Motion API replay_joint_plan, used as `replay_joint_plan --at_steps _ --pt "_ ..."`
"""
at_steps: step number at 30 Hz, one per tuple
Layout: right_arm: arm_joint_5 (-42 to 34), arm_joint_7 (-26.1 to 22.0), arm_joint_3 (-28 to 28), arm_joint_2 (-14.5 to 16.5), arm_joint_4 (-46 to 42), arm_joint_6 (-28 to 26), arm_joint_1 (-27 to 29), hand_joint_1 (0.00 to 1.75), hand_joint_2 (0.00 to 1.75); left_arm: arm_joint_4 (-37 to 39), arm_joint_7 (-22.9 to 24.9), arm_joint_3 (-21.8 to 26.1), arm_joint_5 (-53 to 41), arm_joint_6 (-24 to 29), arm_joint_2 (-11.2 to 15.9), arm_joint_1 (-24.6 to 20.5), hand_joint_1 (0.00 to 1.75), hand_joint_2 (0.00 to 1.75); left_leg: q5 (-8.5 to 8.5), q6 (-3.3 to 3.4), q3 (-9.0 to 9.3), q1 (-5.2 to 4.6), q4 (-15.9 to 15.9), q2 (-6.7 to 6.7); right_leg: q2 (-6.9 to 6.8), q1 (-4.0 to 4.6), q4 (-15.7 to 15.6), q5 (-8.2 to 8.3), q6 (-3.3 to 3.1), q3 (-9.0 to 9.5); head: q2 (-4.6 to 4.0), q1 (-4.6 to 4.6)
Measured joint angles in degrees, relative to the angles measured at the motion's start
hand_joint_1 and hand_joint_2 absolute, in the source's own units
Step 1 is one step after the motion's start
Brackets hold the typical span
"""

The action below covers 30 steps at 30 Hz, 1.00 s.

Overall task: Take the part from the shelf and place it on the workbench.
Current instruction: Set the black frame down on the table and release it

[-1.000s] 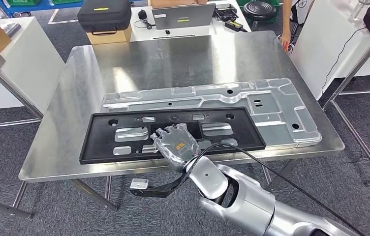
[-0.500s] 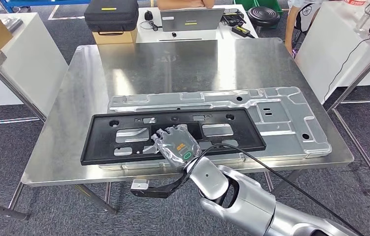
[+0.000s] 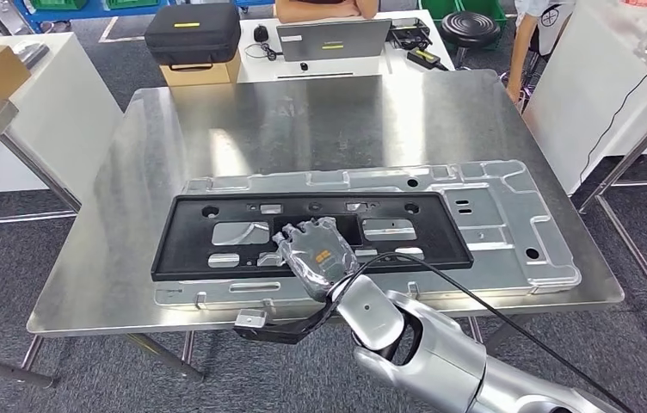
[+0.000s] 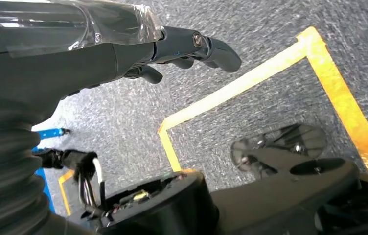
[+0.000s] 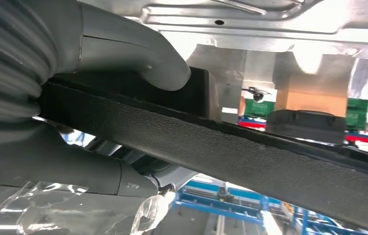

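Black part [image 3: 303,234] over steel surface [image 3: 131,198], gripped by your right hand [image 3: 316,252].
Its long axis runs across you, above a metal panel [image 3: 492,215]; left hand [image 4: 123,54] hangs empty, fingers apart.

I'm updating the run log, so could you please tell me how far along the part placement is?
Done: the black part is off the shelf and over the workbench, above a silver panel. In hand: the right hand grips its near edge. Left: setting it down and letting go; whether it already rests there is unclear.
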Motion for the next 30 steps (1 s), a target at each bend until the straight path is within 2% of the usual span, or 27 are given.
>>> replay_joint_plan --at_steps 2,3,4,5,7,9,10,12,13,14,15,16,17,18,19,20,23,24,25,27,28,29,30 --pt "0.0 0.0 0.1 0.1 0.1 0.0 0.0 1.75 1.75 0.0 0.0 0.0 0.0 0.0 0.0 0.3 0.00 1.75 4.80 0.20 3.25 0.07 -8.3 0.13 0.19 -0.08 0.0 -0.46 0.29 0.73 0.00 -0.05" --pt "0.0 -0.1 0.1 0.1 0.1 0.0 -0.1 1.75 1.75 0.0 0.0 0.0 0.0 0.0 0.0 0.5 0.00 1.75 6.21 0.36 4.74 -0.03 -12.1 0.18 0.30 0.01 0.0 -0.68 0.54 0.83 0.00 -0.10" --pt "0.0 -0.1 0.1 0.1 0.1 -0.1 -0.1 1.75 1.75 0.0 0.0 0.0 0.0 0.0 0.0 0.6 0.00 1.75 6.82 0.59 5.60 -0.13 -14.4 0.20 0.34 0.12 0.1 -0.79 0.83 0.78 0.00 -0.12" --pt "0.0 -0.1 0.2 0.1 0.1 -0.1 -0.2 1.75 1.75 0.0 0.0 0.0 0.0 0.0 0.0 0.7 0.00 1.75 6.71 0.86 5.87 -0.29 -15.3 0.15 0.36 0.20 0.0 -0.87 1.14 0.66 0.00 -0.14" --pt "-0.1 -0.2 0.2 0.2 0.2 -0.1 -0.2 1.75 1.75 0.0 0.0 0.0 0.0 0.0 0.0 0.7 0.00 1.75 6.56 1.51 5.95 -0.37 -15.5 -0.03 0.29 0.27 0.0 -1.05 1.80 0.57 0.00 -0.14" --pt "-0.1 -0.3 0.2 0.2 0.2 -0.2 -0.1 1.75 1.75 0.0 0.0 0.0 0.0 0.0 0.0 0.7 0.00 1.75 6.45 2.28 6.54 -0.18 -15.8 -0.12 0.16 0.17 2.2 -2.30 2.38 -0.16 0.00 -0.13" --pt "-0.1 -0.4 0.2 0.3 0.2 -0.3 -0.1 1.75 1.75 0.0 0.0 0.0 0.0 0.0 0.0 0.7 0.00 1.75 6.34 2.63 6.90 -0.08 -15.9 -0.12 0.12 0.12 5.0 -3.60 2.59 -1.44 0.00 -0.13" --pt "-0.1 -0.4 0.2 0.2 0.3 -0.3 0.0 1.75 1.75 0.0 0.0 0.0 0.0 0.0 0.0 0.8 0.00 1.75 5.91 3.20 7.38 -0.10 -15.9 -0.08 0.08 0.05 13.8 -6.91 2.87 -6.13 0.00 -0.11" --pt "-0.1 -0.4 0.2 0.2 0.4 -0.3 0.1 1.75 1.75 0.0 0.0 0.0 0.0 0.0 0.0 0.9 0.00 1.75 5.69 3.32 7.58 -0.12 -15.9 -0.09 0.08 0.04 17.1 -7.67 2.95 -8.36 0.00 -0.12" --pt "-0.1 -0.4 0.2 0.2 0.5 -0.3 0.2 1.75 1.75 0.0 0.0 0.0 0.0 0.0 0.0 0.9 0.00 1.75 5.43 3.36 7.84 -0.13 -15.9 -0.14 0.07 0.04 18.7 -7.35 2.98 -9.79 0.00 -0.11" --pt "-0.1 -0.4 0.2 0.2 0.5 -0.3 0.3 1.75 1.75 0.0 0.0 0.0 0.0 0.0 0.0 1.0 0.00 1.75 5.14 3.31 8.21 -0.13 -15.9 -0.24 0.07 0.04 17.5 -5.71 2.93 -9.81 0.00 -0.11" --pt "-0.2 -0.5 0.3 0.2 0.6 -0.3 0.3 1.75 1.75 0.0 0.0 0.0 0.0 0.0 0.0 1.0 0.00 1.75 4.79 3.20 8.68 -0.13 -15.9 -0.35 0.06 0.03 14.1 -3.23 2.83 -8.63 0.00 -0.10" --pt "-0.2 -0.5 0.3 0.2 0.6 -0.3 0.3 1.75 1.75 0.0 0.0 0.0 0.0 0.1 0.0 1.1 0.00 1.75 4.37 3.03 9.19 -0.13 -15.9 -0.44 0.06 0.04 9.3 -0.56 2.65 -6.69 0.00 -0.09" --pt "-0.2 -0.5 0.3 0.2 0.6 -0.4 0.3 1.75 1.75 0.0 0.0 0.0 0.0 0.1 0.0 1.1 0.00 1.75 3.92 2.75 9.61 -0.27 -15.9 -0.51 0.05 0.13 5.0 1.25 2.45 -4.74 0.00 -0.09" --pt "-0.2 -0.5 0.3 0.2 0.6 -0.4 0.3 1.75 1.75 0.0 0.0 0.0 0.0 0.1 0.0 1.2 0.00 1.75 3.53 2.47 9.89 -0.37 -15.9 -0.54 0.07 0.21 2.1 2.20 2.21 -3.39 0.00 -0.09" --pt "-0.2 -0.5 0.3 0.2 0.6 -0.4 0.2 1.75 1.75 0.0 0.0 0.0 0.0 0.1 0.0 1.3 0.00 1.75 3.22 2.16 10.04 -0.46 -15.9 -0.55 0.10 0.35 0.5 2.35 1.90 -2.65 0.00 -0.09" --pt "-0.2 -0.6 0.2 0.3 0.6 -0.4 0.2 1.75 1.75 0.0 0.0 0.0 0.0 0.2 0.1 1.3 0.00 1.75 2.53 1.28 10.40 -0.38 -16.1 -0.49 0.20 0.39 0.1 1.74 0.95 -2.21 0.00 -0.07" --pt "-0.2 -0.6 0.2 0.4 0.6 -0.4 0.2 1.75 1.75 0.0 0.0 0.0 0.0 0.2 0.1 1.3 0.00 1.75 1.85 0.96 10.03 -0.33 -15.0 -0.42 0.18 0.24 -0.1 1.60 0.63 -1.95 0.00 -0.10" --pt "-0.2 -0.6 0.2 0.4 0.6 -0.5 0.2 1.75 1.75 0.0 0.0 0.0 0.1 0.2 0.1 1.3 0.00 1.75 0.73 0.65 8.97 -0.27 -12.7 -0.34 0.16 0.05 -0.2 1.47 0.35 -1.66 0.00 -0.13" --pt "-0.2 -0.6 0.2 0.5 0.6 -0.5 0.2 1.75 1.75 0.0 -0.1 0.1 0.1 0.2 0.1 1.0 0.00 1.75 -2.39 0.16 4.42 -0.15 -4.3 -0.16 0.02 0.01 -0.2 0.99 0.01 -1.21 0.00 -0.16" --pt "-0.2 -0.6 0.2 0.5 0.6 -0.5 0.3 1.75 1.75 0.0 -0.1 0.1 0.2 0.3 0.1 0.8 0.00 1.75 -3.39 0.02 2.10 -0.11 -0.4 -0.11 -0.04 0.05 -0.2 0.73 -0.02 -0.97 0.00 -0.13" --pt "-0.2 -0.6 0.2 0.5 0.6 -0.5 0.4 1.75 1.75 0.0 -0.2 0.2 0.2 0.3 0.1 0.5 0.00 1.75 -3.42 -0.02 0.56 -0.11 1.8 -0.06 -0.08 0.09 -0.2 0.42 0.00 -0.62 0.00 -0.13" --pt "-0.3 -0.6 0.2 0.5 0.7 -0.5 0.5 1.75 1.75 0.0 -0.2 0.3 0.2 0.3 0.1 0.4 0.00 1.75 -2.12 -0.02 0.31 -0.10 1.3 -0.02 -0.05 0.08 -0.2 0.09 0.06 -0.16 0.00 -0.14"
